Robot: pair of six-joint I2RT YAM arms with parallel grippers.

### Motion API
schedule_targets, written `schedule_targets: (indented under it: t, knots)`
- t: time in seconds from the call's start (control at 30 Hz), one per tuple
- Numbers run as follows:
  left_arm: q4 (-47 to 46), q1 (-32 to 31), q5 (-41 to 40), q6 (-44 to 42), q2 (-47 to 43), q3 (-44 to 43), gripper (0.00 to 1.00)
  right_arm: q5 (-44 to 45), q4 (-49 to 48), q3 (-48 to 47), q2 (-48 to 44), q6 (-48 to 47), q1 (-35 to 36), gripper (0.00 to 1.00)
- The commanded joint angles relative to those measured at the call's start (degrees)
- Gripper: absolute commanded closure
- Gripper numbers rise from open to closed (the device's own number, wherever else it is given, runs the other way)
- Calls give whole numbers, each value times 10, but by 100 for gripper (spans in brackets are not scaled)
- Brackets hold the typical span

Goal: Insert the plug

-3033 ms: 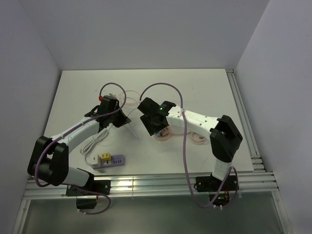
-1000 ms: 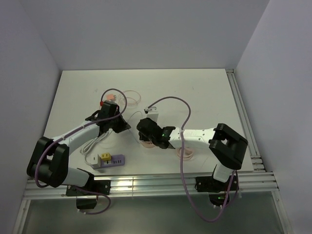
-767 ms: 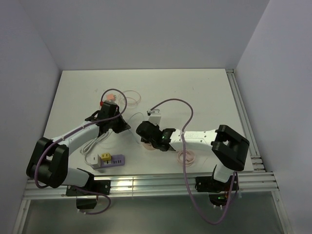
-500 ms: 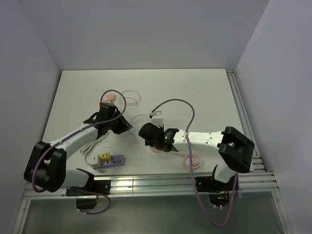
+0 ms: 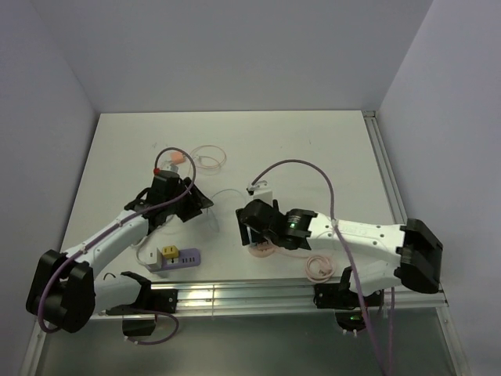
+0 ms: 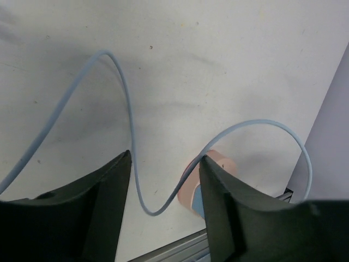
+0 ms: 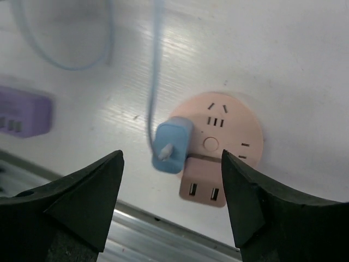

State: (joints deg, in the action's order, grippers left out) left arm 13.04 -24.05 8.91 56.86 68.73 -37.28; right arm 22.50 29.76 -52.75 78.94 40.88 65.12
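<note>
A blue plug point(image 7: 172, 146) stands on the left side of the round pink socket hub point(image 7: 232, 134), and its pale blue cable point(image 7: 156, 65) runs away from it. My right gripper point(image 7: 172, 155) hangs open above the plug, with both fingers well clear of it. In the top view this gripper point(image 5: 249, 233) sits just over the hub point(image 5: 264, 251). My left gripper point(image 6: 165, 157) is open too, with the cable point(image 6: 130, 117) looping loose on the table between its fingers. The hub point(image 6: 217, 159) and the plug point(image 6: 197, 203) show past its right finger. From above, the left gripper point(image 5: 199, 204) lies left of the hub.
A purple power strip point(image 5: 180, 258) with a yellow plug point(image 5: 166, 253) lies near the front edge, also seen as the purple strip point(image 7: 24, 112). A pink cable coil point(image 5: 319, 268) lies by the right arm, another coil point(image 5: 208, 157) further back. The metal rail point(image 5: 235, 296) borders the front.
The left gripper has gone from shut to open, and the right one has opened wider. The right one let go of the plug, which stays on the hub, and its arm swung toward the near edge. The left gripper released the cable.
</note>
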Motion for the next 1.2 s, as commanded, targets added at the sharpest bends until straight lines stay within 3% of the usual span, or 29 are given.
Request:
schedule_targets:
  t: [0.0, 0.07, 0.1, 0.2, 0.3, 0.4, 0.6, 0.67, 0.8, 0.87, 1.03, 1.17]
  knots:
    - [8, -4, -14, 7, -29, -5, 40, -29, -12, 2, -65, -47, 4, 21]
    - [22, -5, -19, 5, -39, -9, 22, -59, -17, 5, -98, -71, 4, 21]
    - [25, -5, -16, -2, -41, -14, 1, -108, -23, 10, -110, -93, 3, 21]
    - [74, -5, -33, -9, -40, -45, 0, -141, -25, 19, -153, -98, 4, 21]
    - [103, -6, -47, -6, -65, -74, 1, -114, -16, 26, -207, -87, 4, 21]
    - [143, -6, -110, -15, -79, -131, 0, -65, 14, 5, -238, -79, 1, 21]
    - [259, -5, -259, -106, 81, -364, 4, -52, 36, -28, -244, -94, 1, 23]
    - [275, -3, -336, -132, 154, -437, 11, -59, 33, -28, -242, -102, 0, 24]
    - [256, 8, -389, -234, 253, -515, 24, -76, 34, -22, -240, -123, -2, 25]
    - [181, 10, -388, -353, 288, -508, 34, -97, 30, -10, -247, -131, -3, 25]
    - [204, 46, -309, -516, 422, -564, 32, -144, 21, 20, -269, -157, -30, 25]
    - [164, 84, -247, -609, 461, -557, 27, -212, 4, 40, -280, -173, -67, 25]
